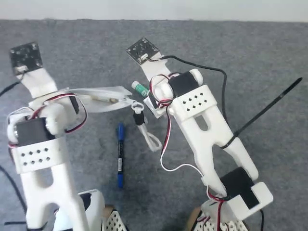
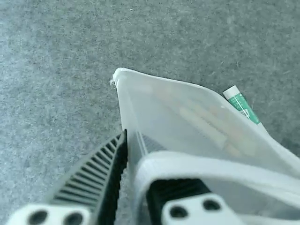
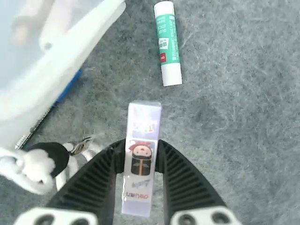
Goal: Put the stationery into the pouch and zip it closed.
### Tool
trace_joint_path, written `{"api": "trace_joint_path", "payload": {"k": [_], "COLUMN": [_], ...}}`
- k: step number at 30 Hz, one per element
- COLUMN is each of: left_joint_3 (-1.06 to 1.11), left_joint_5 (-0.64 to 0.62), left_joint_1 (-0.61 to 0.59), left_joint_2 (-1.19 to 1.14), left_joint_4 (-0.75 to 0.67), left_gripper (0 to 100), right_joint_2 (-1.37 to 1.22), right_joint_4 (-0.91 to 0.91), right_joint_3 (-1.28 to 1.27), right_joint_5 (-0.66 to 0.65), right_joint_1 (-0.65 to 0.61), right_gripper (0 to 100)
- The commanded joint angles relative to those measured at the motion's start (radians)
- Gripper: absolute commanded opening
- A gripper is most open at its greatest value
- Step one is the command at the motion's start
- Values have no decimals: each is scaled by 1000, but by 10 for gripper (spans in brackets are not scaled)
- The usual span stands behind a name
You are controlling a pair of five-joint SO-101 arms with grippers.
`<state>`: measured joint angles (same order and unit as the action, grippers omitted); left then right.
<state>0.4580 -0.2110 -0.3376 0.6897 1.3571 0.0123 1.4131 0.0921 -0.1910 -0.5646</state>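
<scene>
My left gripper (image 2: 129, 143) is clamped on an edge of the translucent white plastic pouch (image 1: 103, 98), my right gripper (image 3: 142, 151) pinches a small pale rectangular block (image 3: 144, 117) near the pouch, the green-and-white glue stick (image 3: 167, 44) lies just beside the pouch, and the blue pen (image 1: 120, 154) lies near it on the grey carpet (image 1: 269, 57).

The pouch (image 2: 187, 117) is smooth translucent plastic, the small box (image 3: 143, 136) glossy, the carpet (image 1: 269, 57) rough.

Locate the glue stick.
In the high view the glue stick lies on the grey carpet beside the pouch, just ahead of the right tool and the small box it grips.
</scene>
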Motion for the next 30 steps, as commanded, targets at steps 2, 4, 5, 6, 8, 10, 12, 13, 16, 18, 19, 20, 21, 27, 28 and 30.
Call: {"api": "trace_joint_path", "payload": {"k": [2,4,5,6,8,10,12,13,16,18,19,20,21,27,28,30], "left_joint_3": [-70,-67,-67,-67,-67,-59,-51,-51,-51,-51,-51,-51,-51,-50,-50,-50], "left_joint_5": [8,8,8,8,8,8,8,8,8,6,6,6,6,6,6,6], "left_joint_1": [5,5,3,3,3,3,3,3,2,2,2,2,2,2,2,2], "left_joint_2": [-3,-5,-5,-5,-5,-5,-3,-5,-3,-3,-5,-5,-5,-5,-5,-5], "left_joint_4": [-2,-2,-2,-2,0,-3,-3,-3,-3,-3,-3,-3,-3,-3,-2,-2], "left_gripper": [10,10,10,10,10,10,10,10,10,10,10,10,10,10,10,10], "right_joint_2": [87,119,140,166,225,285,352,386,490,558,587,611,631,734,745,769], "right_joint_4": [-2,8,12,12,-19,-79,-147,-180,-265,-302,-315,-329,-341,-440,-452,-470], "right_joint_3": [26,23,14,-3,-57,-133,-216,-256,-365,-422,-448,-473,-494,-615,-626,-644], "right_joint_5": [31,31,31,31,31,31,31,31,31,31,31,31,31,29,29,29], "right_joint_1": [21,21,21,21,18,15,12,12,12,-4,-16,-27,-41,-91,-93,-111], "right_gripper": [7,7,7,7,7,7,7,7,7,7,7,7,7,7,7,7]}}
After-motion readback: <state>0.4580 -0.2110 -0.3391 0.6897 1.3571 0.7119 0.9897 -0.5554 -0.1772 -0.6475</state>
